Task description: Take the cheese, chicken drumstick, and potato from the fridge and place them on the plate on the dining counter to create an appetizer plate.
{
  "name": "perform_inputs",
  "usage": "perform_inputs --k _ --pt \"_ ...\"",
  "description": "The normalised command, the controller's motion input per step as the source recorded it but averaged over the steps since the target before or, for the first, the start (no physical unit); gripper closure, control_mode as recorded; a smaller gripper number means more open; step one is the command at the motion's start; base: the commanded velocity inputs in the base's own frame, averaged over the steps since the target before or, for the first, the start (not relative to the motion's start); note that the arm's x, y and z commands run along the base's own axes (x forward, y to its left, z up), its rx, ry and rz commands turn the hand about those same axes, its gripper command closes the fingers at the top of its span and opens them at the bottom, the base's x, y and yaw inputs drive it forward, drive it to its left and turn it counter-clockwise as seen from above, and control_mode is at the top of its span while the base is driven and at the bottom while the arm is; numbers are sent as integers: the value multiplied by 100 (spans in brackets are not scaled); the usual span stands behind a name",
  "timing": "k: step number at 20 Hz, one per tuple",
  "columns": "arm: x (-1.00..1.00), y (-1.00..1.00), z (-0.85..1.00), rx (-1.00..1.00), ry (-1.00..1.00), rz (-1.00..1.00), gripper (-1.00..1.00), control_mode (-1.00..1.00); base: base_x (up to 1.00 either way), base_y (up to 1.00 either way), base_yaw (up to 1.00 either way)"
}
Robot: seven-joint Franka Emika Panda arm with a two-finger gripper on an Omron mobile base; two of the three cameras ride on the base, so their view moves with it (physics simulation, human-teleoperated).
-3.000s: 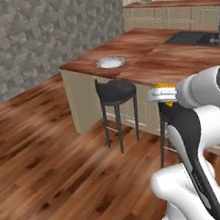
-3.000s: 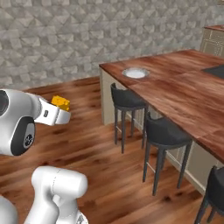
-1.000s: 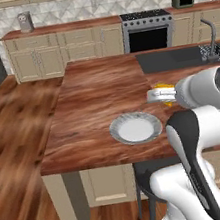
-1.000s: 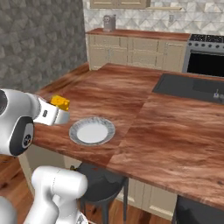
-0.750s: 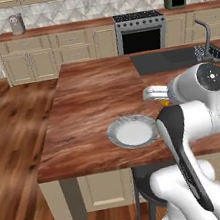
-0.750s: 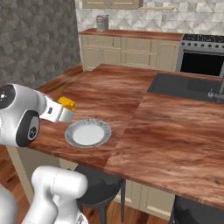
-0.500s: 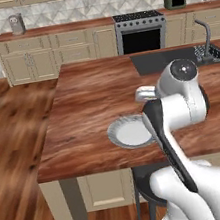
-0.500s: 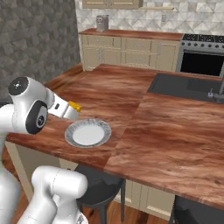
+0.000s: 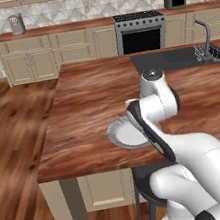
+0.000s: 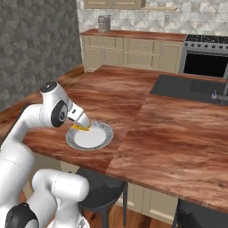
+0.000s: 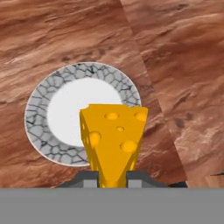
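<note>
Arm observed: glossy white rounded shell segments, bulbous at base, narrower toward wrist. Dark grey to black bands noted at joints; long black strip seen along forearm link in left base view. Round dark grey cap with lighter ring recorded on wrist joint in right base view; small grey disc noted atop same joint in left base view. No cables or screws discernible.
</note>
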Motion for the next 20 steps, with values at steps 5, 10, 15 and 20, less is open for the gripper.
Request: perform_inputs --k 5,10,15,20 --pt "55 1 -83 0 1 -1 100 -100 0 0 0" --pt "63 9 -70 0 0 -3 100 -100 0 0 0" --pt "70 3 -39 0 0 -5 100 -100 0 0 0" --pt "69 0 -15 0 0 -9 100 -100 0 0 0"
